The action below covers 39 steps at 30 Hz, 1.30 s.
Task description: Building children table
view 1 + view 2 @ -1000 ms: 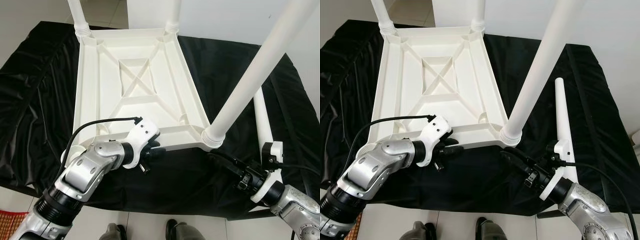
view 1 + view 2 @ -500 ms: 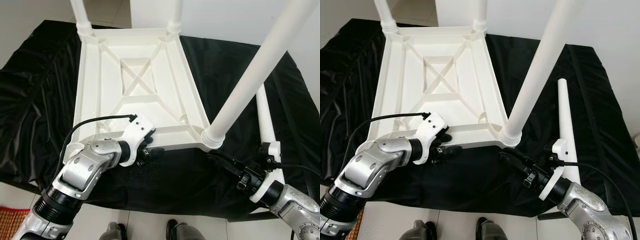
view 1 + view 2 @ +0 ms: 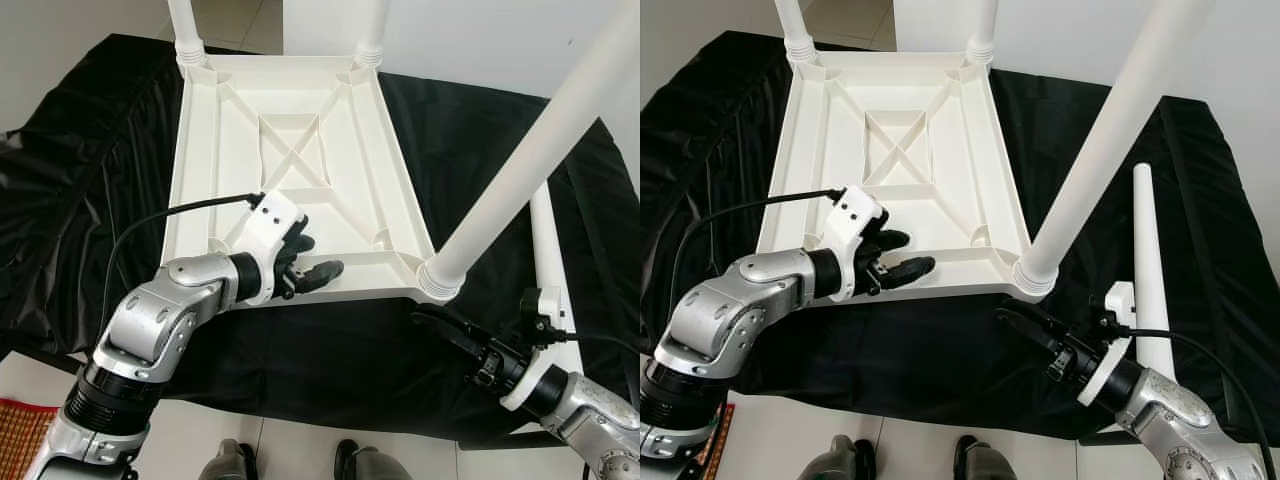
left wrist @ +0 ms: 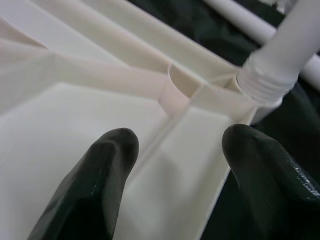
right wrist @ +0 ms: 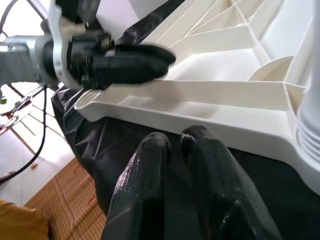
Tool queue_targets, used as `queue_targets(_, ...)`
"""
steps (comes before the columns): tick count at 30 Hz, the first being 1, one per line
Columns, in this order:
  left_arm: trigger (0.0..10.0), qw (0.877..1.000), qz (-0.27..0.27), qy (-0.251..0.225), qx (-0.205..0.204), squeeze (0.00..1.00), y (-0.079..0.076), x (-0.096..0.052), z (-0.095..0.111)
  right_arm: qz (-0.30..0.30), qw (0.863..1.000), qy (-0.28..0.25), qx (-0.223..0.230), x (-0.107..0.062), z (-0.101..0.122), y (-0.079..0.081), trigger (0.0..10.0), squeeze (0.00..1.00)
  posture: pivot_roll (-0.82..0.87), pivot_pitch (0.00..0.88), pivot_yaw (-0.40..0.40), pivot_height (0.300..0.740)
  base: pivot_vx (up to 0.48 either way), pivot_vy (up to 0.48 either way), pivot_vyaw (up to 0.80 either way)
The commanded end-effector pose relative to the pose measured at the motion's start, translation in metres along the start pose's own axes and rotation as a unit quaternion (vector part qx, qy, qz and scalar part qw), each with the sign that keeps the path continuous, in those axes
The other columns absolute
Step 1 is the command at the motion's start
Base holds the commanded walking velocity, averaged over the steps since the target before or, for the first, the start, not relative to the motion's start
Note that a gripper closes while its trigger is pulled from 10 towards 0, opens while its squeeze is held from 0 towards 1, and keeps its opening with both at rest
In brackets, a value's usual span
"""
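nearest, at the counter's near edge: right pincer (image 3: 1025, 323), fingers pressed together on nothing, lying low on the black cloth (image 3: 80, 170) just short of the corner where the closest fitted leg (image 3: 1110, 140) meets its socket. beside that arm, a loose white leg (image 3: 1150, 260) flat on the cloth, well clear of the frame, waiting for its place.

a little further in, left pincer (image 3: 310, 262), fingers (image 4: 90, 190) spread apart and empty, poised over the near rim of the upturned table top (image 3: 300, 110) (one fingertip just above the rim, the other over the ribbed inside, contact hard to judge). seen from the left wrist, a round boss between the spread fingers and the threaded collar of the fitted leg beyond.

further back, the white underside with its crossed ribs, lying flat on the cloth-covered counter; at the far edge two more legs (image 3: 185, 25) standing up from the far corners. near-left corner hidden under the left forearm, so no telling from here whether its socket is bare.

risks, as a judgement: top sliding on the loose, wrinkled cloth if the left pincer presses sideways instead of pinning it; the tall near leg levering the frame or working loose if the right arm swings up against it; loose leg rolling toward the counter's right edge if nudged; cloth snagging in the closed right fingers when lifting.
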<state>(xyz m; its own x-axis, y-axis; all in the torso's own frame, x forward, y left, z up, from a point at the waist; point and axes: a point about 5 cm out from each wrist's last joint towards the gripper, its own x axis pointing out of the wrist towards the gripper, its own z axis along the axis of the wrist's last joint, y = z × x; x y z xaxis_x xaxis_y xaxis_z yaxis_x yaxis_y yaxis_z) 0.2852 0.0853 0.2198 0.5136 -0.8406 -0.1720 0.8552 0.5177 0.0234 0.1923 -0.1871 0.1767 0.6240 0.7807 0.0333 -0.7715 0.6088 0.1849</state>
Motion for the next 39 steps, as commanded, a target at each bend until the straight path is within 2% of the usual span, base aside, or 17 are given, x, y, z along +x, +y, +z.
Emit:
queue_targets(1,10.0,1.000,-0.016,-0.018,0.007,0.00,0.002,-0.002,0.010,0.018,1.000,0.005,-0.001,-0.001,-0.001,0.006,10.0,0.00,0.01,0.207,-0.021,0.740,0.000,0.000,0.00)
queue_targets(2,10.0,1.000,-0.016,-0.018,0.007,0.00,0.002,-0.002,0.010,0.018,1.000,0.005,-0.001,-0.001,-0.001,0.006,10.0,0.00,0.01,0.207,-0.021,0.740,0.000,0.000,0.00)
queue_targets(3,10.0,0.999,0.032,-0.019,0.016,0.00,0.016,-0.001,0.012,0.026,1.000,0.007,0.002,0.001,-0.002,0.009,10.0,0.00,0.01,0.208,-0.025,0.740,0.000,0.000,0.00)
queue_targets(7,10.0,0.999,0.045,-0.019,0.018,0.00,0.020,-0.001,0.012,0.027,1.000,0.007,0.002,0.002,-0.003,0.010,10.0,0.00,0.01,0.208,-0.025,0.740,0.000,0.000,0.00)
queue_targets(11,10.0,0.993,0.115,0.007,0.040,0.00,0.038,0.010,0.002,0.037,0.999,-0.003,0.013,0.010,-0.005,0.019,10.0,0.00,0.00,0.208,-0.029,0.740,0.000,0.000,0.00)
queue_targets(15,10.0,0.990,0.126,0.020,0.058,0.00,0.039,0.017,-0.003,0.043,0.999,-0.007,0.016,0.013,-0.006,0.023,10.0,0.00,0.00,0.208,-0.029,0.740,0.000,0.000,0.00)
queue_targets(17,10.0,0.991,0.121,0.024,0.047,0.00,0.039,0.020,-0.005,0.043,0.999,-0.011,0.017,0.014,-0.006,0.025,10.0,0.00,0.00,0.208,-0.029,0.740,0.000,0.000,0.00)
queue_targets(18,10.0,0.991,0.126,0.021,0.045,1.00,0.041,0.024,-0.004,0.044,0.999,-0.014,0.018,0.015,-0.006,0.026,10.0,0.00,0.00,0.208,-0.029,0.740,0.000,0.000,0.00)
queue_targets(22,10.0,0.989,0.136,0.020,0.057,1.00,0.044,0.031,-0.003,0.045,0.999,-0.016,0.021,0.016,-0.006,0.028,10.0,0.00,0.00,0.208,-0.029,0.740,0.000,0.000,0.00)
queue_targets(23,10.0,0.988,0.138,0.019,0.066,0.40,0.046,0.034,-0.002,0.046,0.999,-0.016,0.022,0.016,-0.007,0.029,10.0,0.00,0.00,0.208,-0.029,0.740,0.000,0.000,0.00)
queue_targets(25,10.0,0.988,0.134,0.017,0.076,0.40,0.046,0.037,0.000,0.045,0.999,-0.014,0.023,0.015,-0.008,0.029,10.0,0.00,0.00,0.208,-0.029,0.740,0.000,0.000,0.00)
queue_targets(26,10.0,0.988,0.131,0.014,0.083,0.00,0.046,0.040,0.003,0.044,0.999,-0.012,0.023,0.014,-0.009,0.029,10.0,0.00,0.00,0.208,-0.029,0.740,0.000,0.000,0.00)
queue_targets(35,10.0,0.987,0.114,0.014,0.113,0.00,0.046,0.058,0.006,0.041,0.999,-0.008,0.024,0.010,-0.010,0.030,10.0,0.00,-0.03,0.193,-0.017,0.740,0.000,0.000,0.00)
queue_targets(39,10.0,0.984,0.117,0.019,0.136,0.00,0.051,0.066,0.007,0.042,0.999,-0.007,0.025,0.010,-0.011,0.032,10.0,0.00,-0.03,0.192,-0.010,0.740,0.000,0.000,0.00)
